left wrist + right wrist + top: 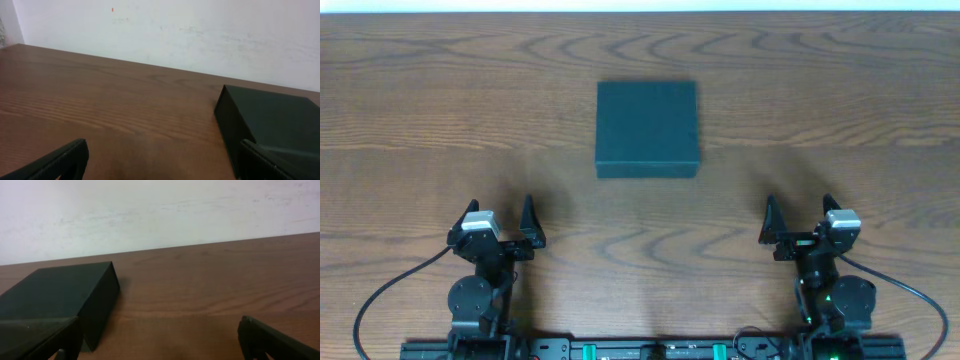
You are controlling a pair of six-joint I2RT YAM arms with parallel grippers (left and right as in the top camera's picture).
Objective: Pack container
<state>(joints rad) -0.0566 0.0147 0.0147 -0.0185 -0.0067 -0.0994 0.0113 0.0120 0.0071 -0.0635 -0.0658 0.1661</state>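
The container (647,128) is a square dark teal-black box lying flat with its lid down in the middle of the table. It also shows at the right edge of the left wrist view, container (280,120), and at the left of the right wrist view, container (60,297). My left gripper (500,222) rests near the front left, open, with bare wood between its fingers (65,160). On the opposite side, front right, my right gripper (802,218) is open too and holds nothing. Both stand well short of the box.
The wooden table (420,100) runs to a white wall at the back. Black cables (380,295) loop from both wrists outward to the front edge.
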